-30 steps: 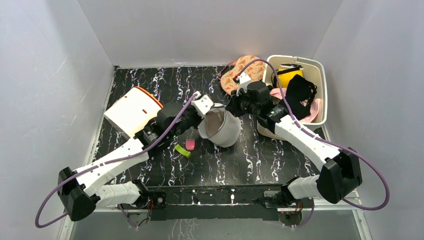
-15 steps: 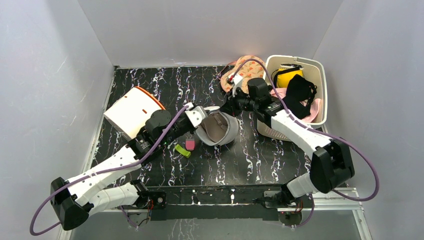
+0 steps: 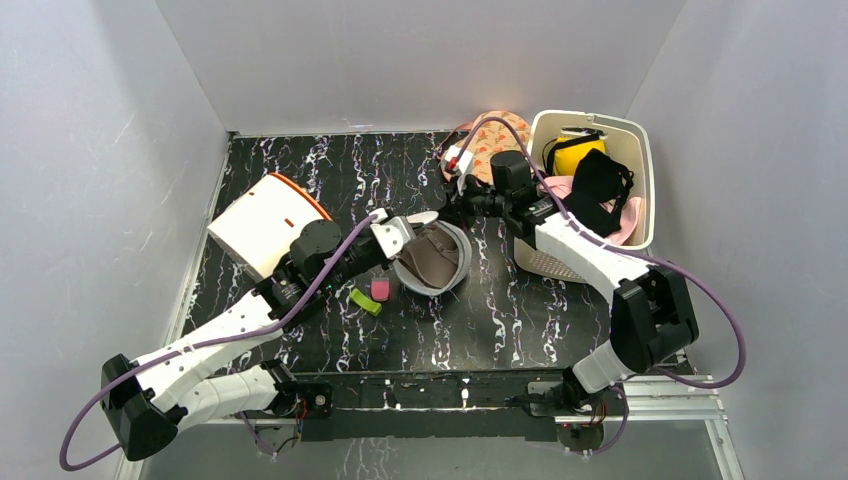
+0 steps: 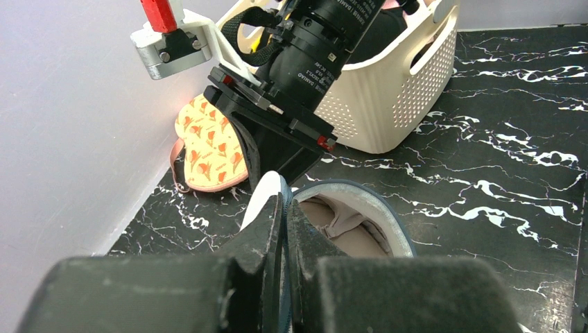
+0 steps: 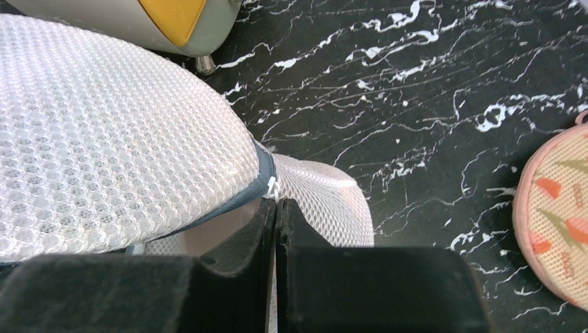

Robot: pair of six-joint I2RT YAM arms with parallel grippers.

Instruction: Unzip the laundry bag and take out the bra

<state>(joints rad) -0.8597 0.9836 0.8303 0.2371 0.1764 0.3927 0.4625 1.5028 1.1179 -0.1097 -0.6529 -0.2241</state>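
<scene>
The laundry bag (image 3: 463,262), a white-grey mesh drum, is held up above the black marble table with its mouth open. The beige bra (image 3: 432,258) lies inside. My left gripper (image 3: 412,228) is shut on the bag's rim; in the left wrist view (image 4: 284,208) the blue-grey zipper edge runs between the fingers, with the bra (image 4: 347,225) visible past them. My right gripper (image 3: 452,208) is shut at the bag's far edge. In the right wrist view (image 5: 276,208) it pinches the white zipper pull (image 5: 272,186) beside the lifted mesh lid (image 5: 104,139).
A white slotted basket (image 3: 643,190) with yellow, black and pink clothes stands at the back right. A floral-patterned padded item (image 3: 488,140) lies by the back wall. A white box with an orange rim (image 3: 262,222) stands at the left. Green (image 3: 365,301) and pink (image 3: 381,290) clips lie near the bag.
The bag has dropped and tipped so its mouth faces up, showing the bra. My right gripper has moved slightly left along the rim. My left arm has drawn back slightly.
</scene>
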